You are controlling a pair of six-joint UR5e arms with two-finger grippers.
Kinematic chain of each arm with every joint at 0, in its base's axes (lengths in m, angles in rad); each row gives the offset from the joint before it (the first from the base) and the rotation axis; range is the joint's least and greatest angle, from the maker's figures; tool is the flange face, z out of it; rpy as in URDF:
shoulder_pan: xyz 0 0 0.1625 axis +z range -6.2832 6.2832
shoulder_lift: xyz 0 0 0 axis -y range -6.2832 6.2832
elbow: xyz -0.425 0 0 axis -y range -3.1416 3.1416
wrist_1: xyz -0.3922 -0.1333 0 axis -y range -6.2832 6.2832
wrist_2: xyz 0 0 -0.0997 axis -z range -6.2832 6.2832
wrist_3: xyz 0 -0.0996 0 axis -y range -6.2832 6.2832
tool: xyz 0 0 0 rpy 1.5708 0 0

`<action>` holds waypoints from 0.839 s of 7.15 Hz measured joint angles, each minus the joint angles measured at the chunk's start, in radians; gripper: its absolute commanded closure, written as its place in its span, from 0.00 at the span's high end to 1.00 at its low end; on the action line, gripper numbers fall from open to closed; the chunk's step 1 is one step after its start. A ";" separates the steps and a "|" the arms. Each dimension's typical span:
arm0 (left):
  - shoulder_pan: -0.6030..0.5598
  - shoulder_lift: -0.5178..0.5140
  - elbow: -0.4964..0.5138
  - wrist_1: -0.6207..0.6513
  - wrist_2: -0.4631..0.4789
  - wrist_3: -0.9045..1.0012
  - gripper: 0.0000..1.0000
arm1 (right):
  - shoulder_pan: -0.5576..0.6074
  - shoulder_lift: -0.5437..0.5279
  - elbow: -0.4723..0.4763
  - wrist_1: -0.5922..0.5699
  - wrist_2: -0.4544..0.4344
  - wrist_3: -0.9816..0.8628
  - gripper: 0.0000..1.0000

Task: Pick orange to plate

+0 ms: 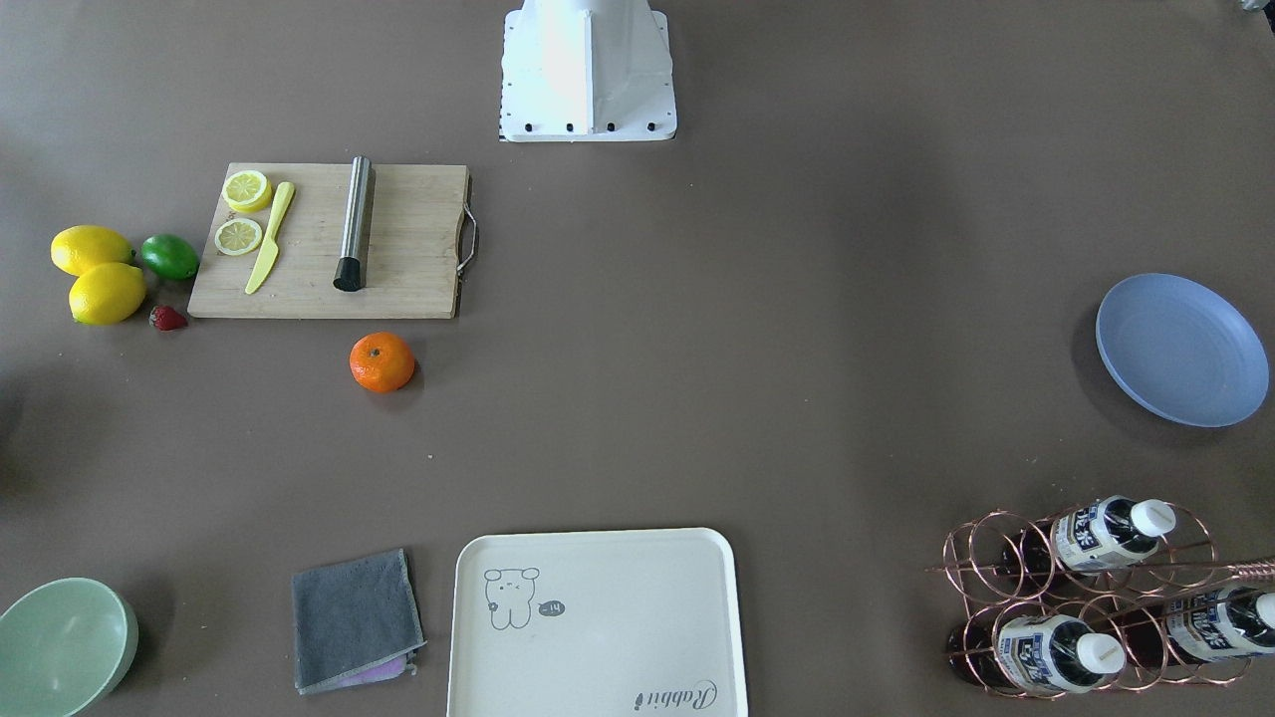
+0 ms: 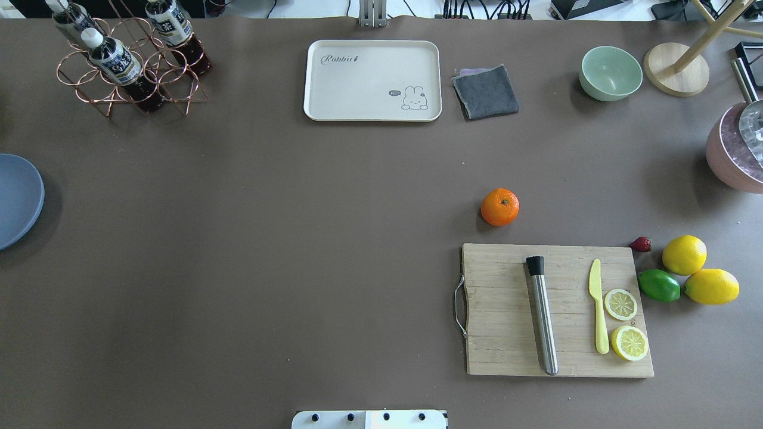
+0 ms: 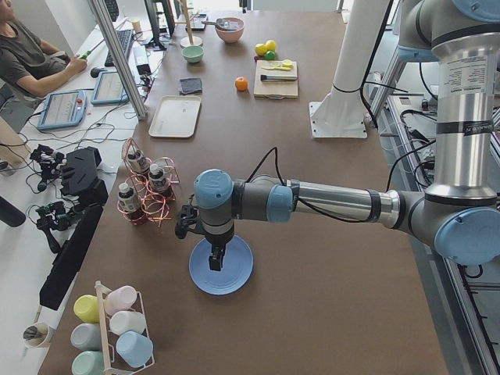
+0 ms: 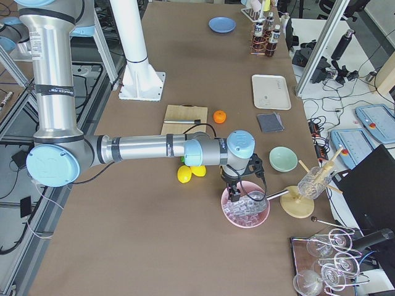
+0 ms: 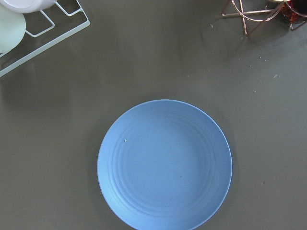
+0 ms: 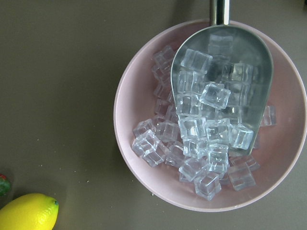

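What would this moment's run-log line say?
orange: unpicked, on table beside cutting board | plate: empty | left gripper: over plate | right gripper: over pink ice bowl

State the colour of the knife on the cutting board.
The knife is pale yellow; the overhead exterior view shows it best.

Long brown table (image 2: 238,238); white desk (image 3: 94,133) alongside, carrying tablets (image 3: 62,109), keyboard (image 3: 121,47), cables; aluminium frame post (image 3: 119,58); seated operator (image 3: 31,62); even, soft light.
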 measured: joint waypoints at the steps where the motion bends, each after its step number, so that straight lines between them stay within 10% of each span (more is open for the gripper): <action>1: -0.001 0.009 0.000 -0.002 -0.002 0.000 0.98 | 0.003 -0.007 0.006 0.000 0.000 0.000 1.00; 6: 0.002 0.031 -0.031 -0.012 -0.030 0.009 0.98 | 0.004 -0.028 0.015 0.002 0.000 0.000 1.00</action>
